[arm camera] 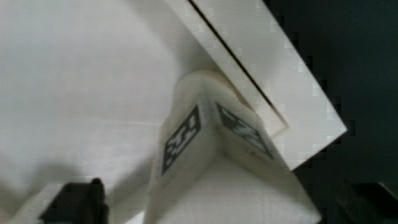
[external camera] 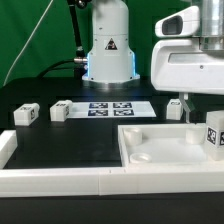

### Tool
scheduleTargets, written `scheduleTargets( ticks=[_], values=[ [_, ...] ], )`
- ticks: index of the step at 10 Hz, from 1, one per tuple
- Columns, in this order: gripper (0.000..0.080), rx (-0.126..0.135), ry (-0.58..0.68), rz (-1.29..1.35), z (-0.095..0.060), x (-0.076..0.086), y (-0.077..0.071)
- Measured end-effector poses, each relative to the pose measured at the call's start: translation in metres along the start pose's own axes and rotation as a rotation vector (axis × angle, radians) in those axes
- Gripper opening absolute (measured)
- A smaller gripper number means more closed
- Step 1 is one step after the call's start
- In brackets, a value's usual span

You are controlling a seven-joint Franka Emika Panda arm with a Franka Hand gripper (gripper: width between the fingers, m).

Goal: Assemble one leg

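The arm hangs upright — its two-finger gripper [arm camera: 222,205] spread wide, released — directly above a small white plastic block-shaped leg [arm camera: 214,135] standing in the large white square tabletop [external camera: 160,150].

The exterior view sits low and close at the table [external camera: 70,135] edge, looking level across it toward the robot base [external camera: 108,50], with the tabletop [external camera: 165,150] near at the exterior view's right. The wrist view looks steeply down from very close onto a tagged leg [arm camera: 214,140] against that white tabletop [arm camera: 80,90]; both views share this corner.
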State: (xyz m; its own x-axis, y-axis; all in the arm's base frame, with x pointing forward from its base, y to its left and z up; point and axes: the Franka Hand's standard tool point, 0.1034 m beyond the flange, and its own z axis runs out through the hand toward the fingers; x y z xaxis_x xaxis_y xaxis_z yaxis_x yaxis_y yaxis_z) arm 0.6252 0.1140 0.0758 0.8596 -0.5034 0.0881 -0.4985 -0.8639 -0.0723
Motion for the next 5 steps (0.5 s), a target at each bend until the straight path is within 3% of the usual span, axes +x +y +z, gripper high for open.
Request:
scheduleTargets(
  ticks=[5],
  values=[
    [0.0649,-0.018,0.004,-0.42,0.0006,-0.0023,-0.002]
  ],
)
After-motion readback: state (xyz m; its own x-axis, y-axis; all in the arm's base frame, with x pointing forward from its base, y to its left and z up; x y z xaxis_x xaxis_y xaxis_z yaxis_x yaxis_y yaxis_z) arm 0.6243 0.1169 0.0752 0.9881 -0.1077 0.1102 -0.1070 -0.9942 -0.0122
